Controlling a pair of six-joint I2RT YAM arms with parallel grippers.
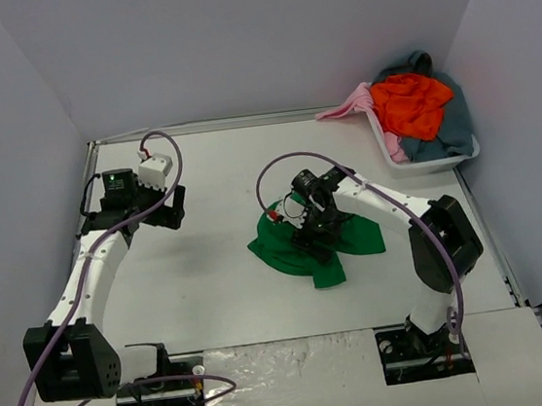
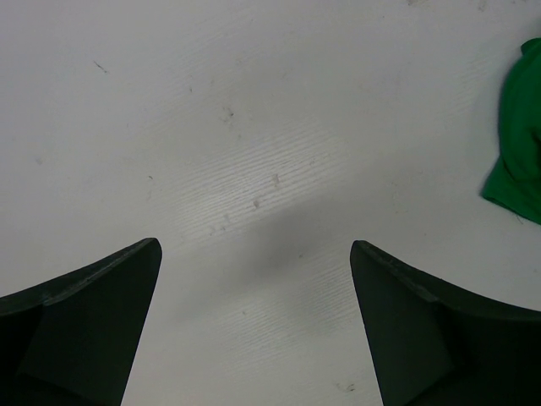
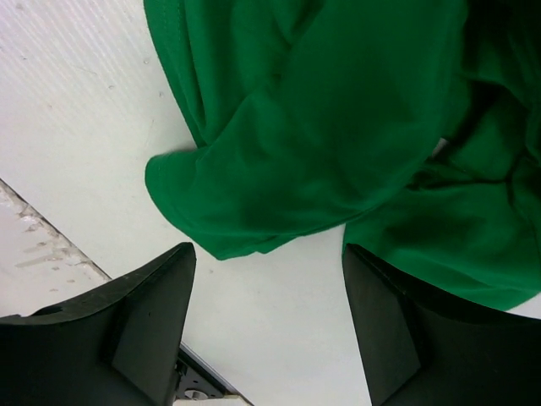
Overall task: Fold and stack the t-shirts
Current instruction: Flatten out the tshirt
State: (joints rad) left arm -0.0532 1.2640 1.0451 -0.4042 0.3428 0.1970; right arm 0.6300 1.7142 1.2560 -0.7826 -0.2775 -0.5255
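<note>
Green t-shirt [image 1: 281, 249] is lying crumpled around the middle of the desk [image 1: 210, 269]. The right fingers [image 3: 152, 296] sit low at its edge, spread apart with nothing pinched, a fold of cloth just ahead of them. The left fingers [image 2: 101, 304] are wide apart too, over bare desk well to the left. Orange-red [image 1: 414, 103], pink [image 1: 348, 106] and grey-blue [image 1: 444, 134] shirts are piled in the white tub [image 1: 461, 154] at the far right corner.
</note>
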